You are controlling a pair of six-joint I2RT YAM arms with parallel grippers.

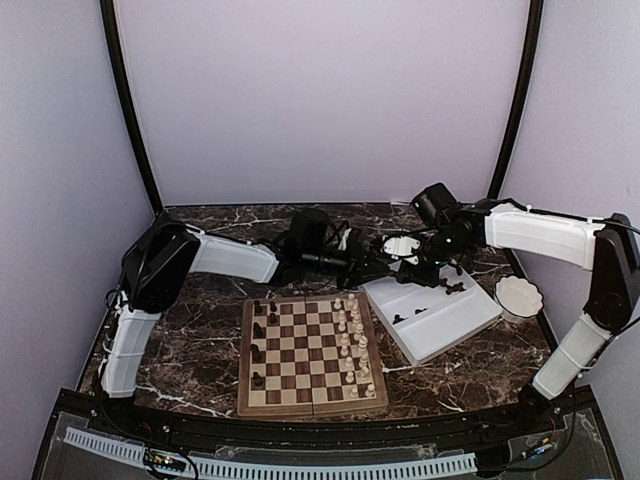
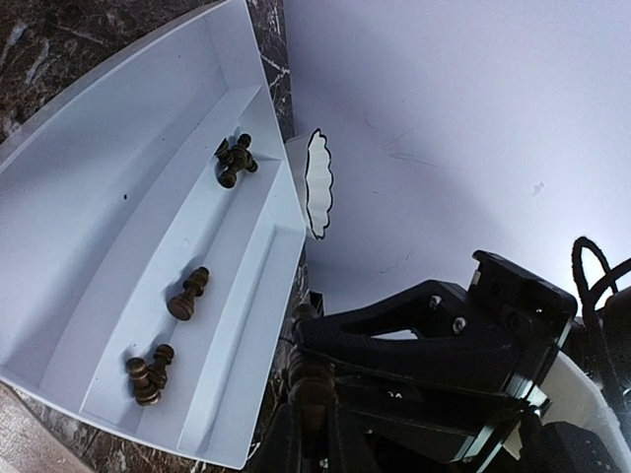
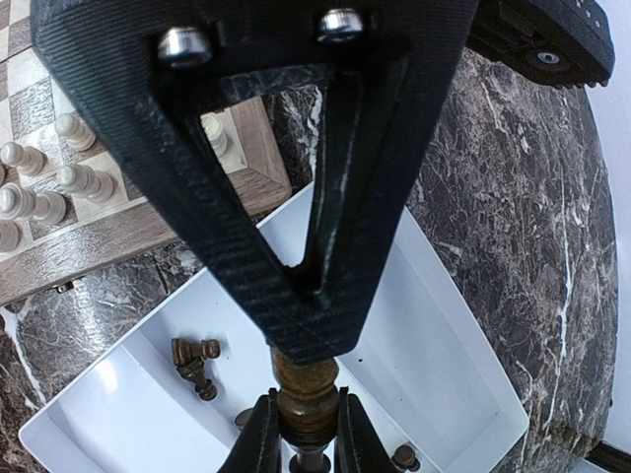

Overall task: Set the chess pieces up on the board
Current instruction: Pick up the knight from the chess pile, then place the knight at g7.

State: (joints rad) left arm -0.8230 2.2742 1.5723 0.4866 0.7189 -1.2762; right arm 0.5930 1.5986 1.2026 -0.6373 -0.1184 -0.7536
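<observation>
left wrist view: the left pincer [image 2: 313, 419], its fingers cut off by the lower frame edge, is pressed onto the held chess piece [image 2: 312, 379], a dark brown turned figure whose lower end is hidden between the fingers.
right wrist view: the right pincer [image 3: 306, 443] pinches the same piece at the bottom of the frame, where its lower end is cut off. the left pincer's black body fills the upper frame and hides much of the board [image 3: 118, 232].
top external view: the two pincers meet in a dark tangle at upper centre, over the far corner of the white tray [image 1: 450, 328]. the held piece is too small to make out there.
tray: one narrow compartment holds loose chess pieces [image 2: 187, 294] lying on their sides, as a cluster, a single and a pair.
board: it lies on the worktop [image 1: 190, 350] at lower centre, just left of the tray. dark figures stand along its left edge and cream pieces [image 1: 352, 340] along its right.
scalloped white bowl [image 1: 518, 312], right of the tray: its contents cannot be told.
</observation>
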